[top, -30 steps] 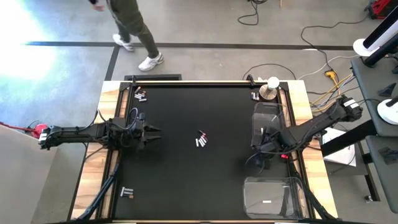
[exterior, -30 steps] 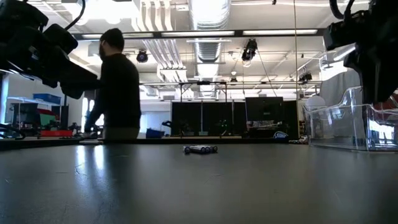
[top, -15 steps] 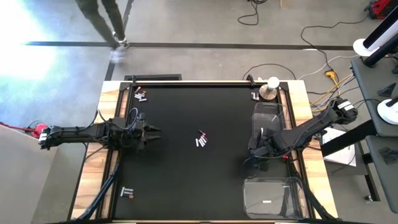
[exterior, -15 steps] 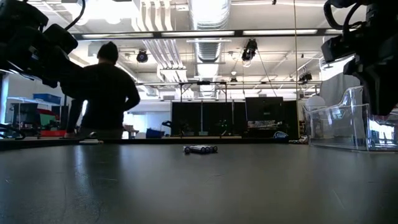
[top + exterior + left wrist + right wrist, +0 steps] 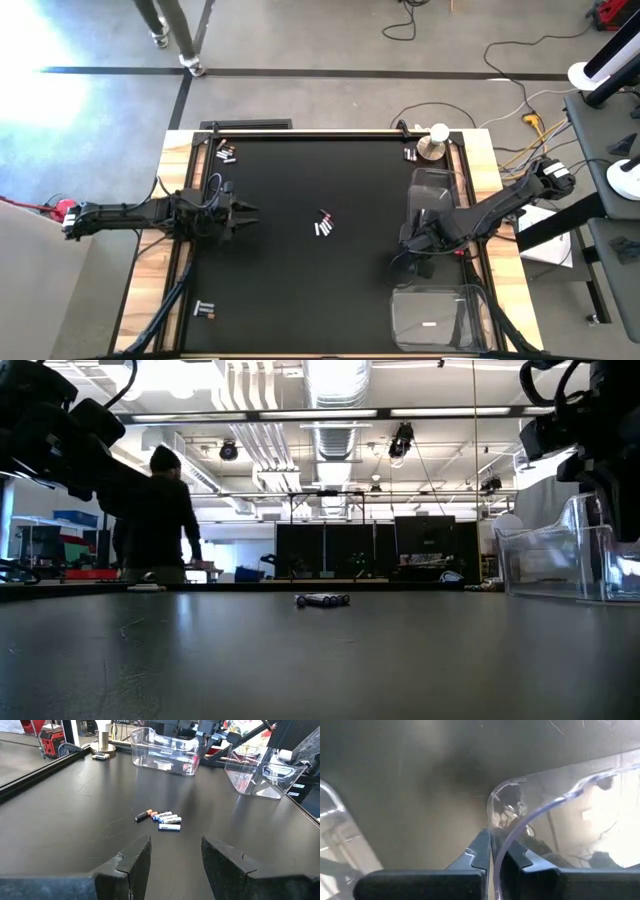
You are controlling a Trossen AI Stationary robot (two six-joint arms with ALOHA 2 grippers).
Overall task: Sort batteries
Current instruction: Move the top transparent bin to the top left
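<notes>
pinching the rim of a clear bin [image 5: 540,805], the right gripper [image 5: 492,851] fingers [image 5: 479,851] are closed on its thin wall at the tabletop's [image 5: 300,290] right side. left gripper [image 5: 172,857] fingers are held apart, empty, near batteries [image 5: 162,818] clustered mid-tabletop.

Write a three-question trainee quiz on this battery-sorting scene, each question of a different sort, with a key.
1. True or false: the right gripper is shut on the wall of a clear plastic bin.
2. Multiple choice: the middle cluster of batteries lies (A) inside a bin, (B) on the bare black table, (C) between the left gripper's fingers.
3. Fill in: the left gripper is ____ and holds nothing.

Key: 1 true. 2 B. 3 open.
</notes>
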